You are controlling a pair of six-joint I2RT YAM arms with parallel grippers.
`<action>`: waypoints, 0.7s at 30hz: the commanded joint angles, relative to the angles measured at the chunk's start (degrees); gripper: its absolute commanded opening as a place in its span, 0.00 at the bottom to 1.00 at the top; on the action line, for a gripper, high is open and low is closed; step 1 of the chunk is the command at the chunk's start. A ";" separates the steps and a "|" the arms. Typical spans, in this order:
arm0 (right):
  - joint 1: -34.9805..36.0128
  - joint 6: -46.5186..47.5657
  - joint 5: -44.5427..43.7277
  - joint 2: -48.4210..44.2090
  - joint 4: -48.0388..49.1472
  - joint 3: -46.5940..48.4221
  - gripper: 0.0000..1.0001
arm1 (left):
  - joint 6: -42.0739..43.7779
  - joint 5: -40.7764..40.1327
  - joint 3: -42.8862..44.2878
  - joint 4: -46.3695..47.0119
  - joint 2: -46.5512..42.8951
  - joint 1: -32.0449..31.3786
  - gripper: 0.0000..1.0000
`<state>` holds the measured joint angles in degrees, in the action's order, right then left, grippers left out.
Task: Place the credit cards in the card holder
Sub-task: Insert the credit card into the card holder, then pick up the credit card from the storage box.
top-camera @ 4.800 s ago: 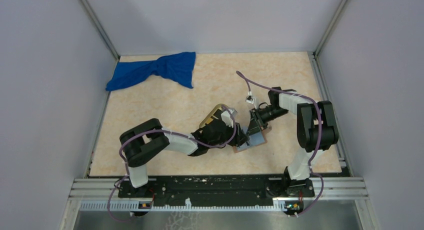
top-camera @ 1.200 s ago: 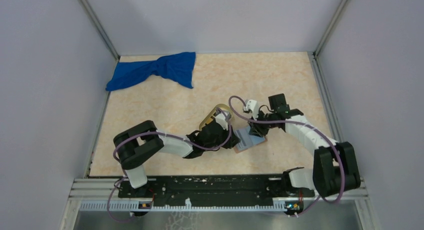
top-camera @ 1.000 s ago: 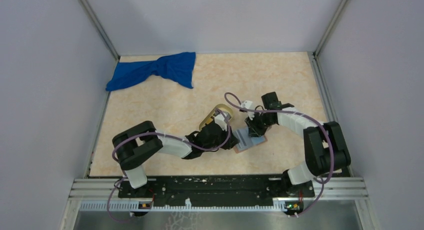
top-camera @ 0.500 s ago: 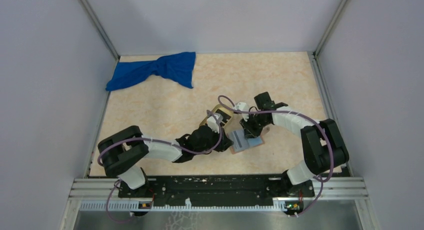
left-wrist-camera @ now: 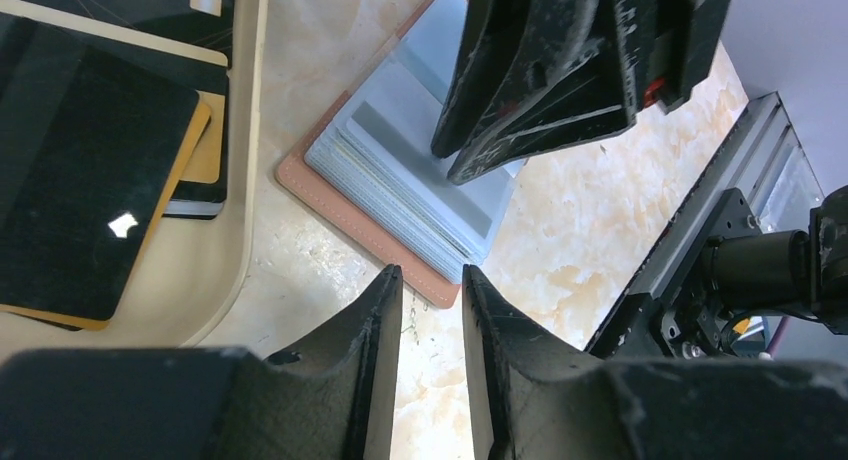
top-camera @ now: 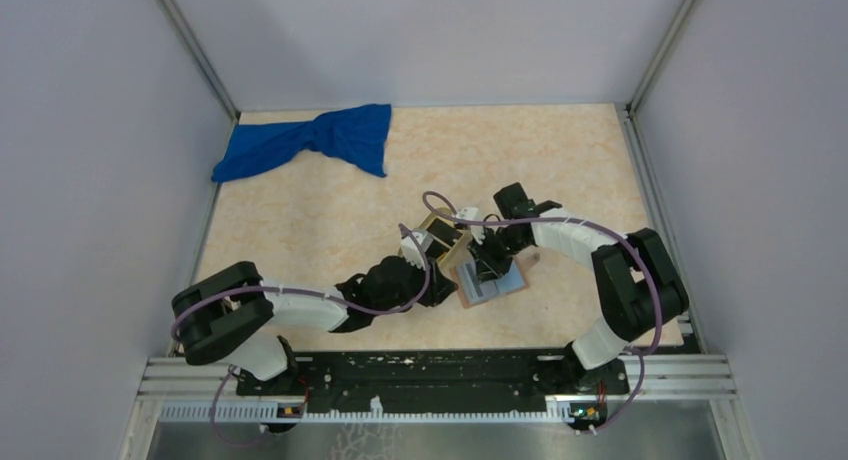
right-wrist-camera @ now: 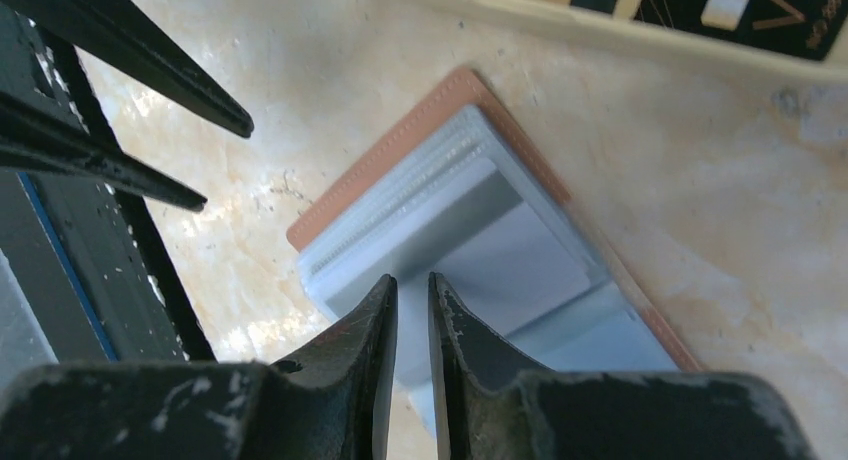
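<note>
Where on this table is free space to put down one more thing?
Free: the far right part, between blue cloth and right wall; also between cloth and left arm. Crowded: the middle, where tray, card holder, left tool and right tool meet.

Crumpled blue cloth (top-camera: 310, 145) lies far left on the table (top-camera: 560, 150), well apart from tan tray (left-wrist-camera: 248, 160).

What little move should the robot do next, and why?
Probably slide the left gripper sideways over the tray to reach a black card. Its jaws stand a little apart with nothing between them. The cards lie in the tray, and the right gripper has its tips just above the open card holder.
</note>
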<state>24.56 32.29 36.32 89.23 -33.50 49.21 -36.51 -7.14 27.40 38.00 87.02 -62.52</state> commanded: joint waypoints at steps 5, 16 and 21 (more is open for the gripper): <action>2.66 -0.22 2.63 0.24 -3.71 4.54 0.19 | 3.90 -5.32 -3.96 2.17 -7.05 0.38 0.47; -6.42 6.99 18.40 -3.57 -13.71 21.38 0.47 | 2.50 3.36 -6.80 -2.89 -20.16 16.12 0.70; -3.17 -8.54 25.87 3.85 -0.10 24.98 0.51 | -2.16 0.25 -8.65 -5.92 -21.46 17.83 0.70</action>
<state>18.13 34.94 53.43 87.90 -43.68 71.99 -34.06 -7.44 20.53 35.31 66.48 -45.06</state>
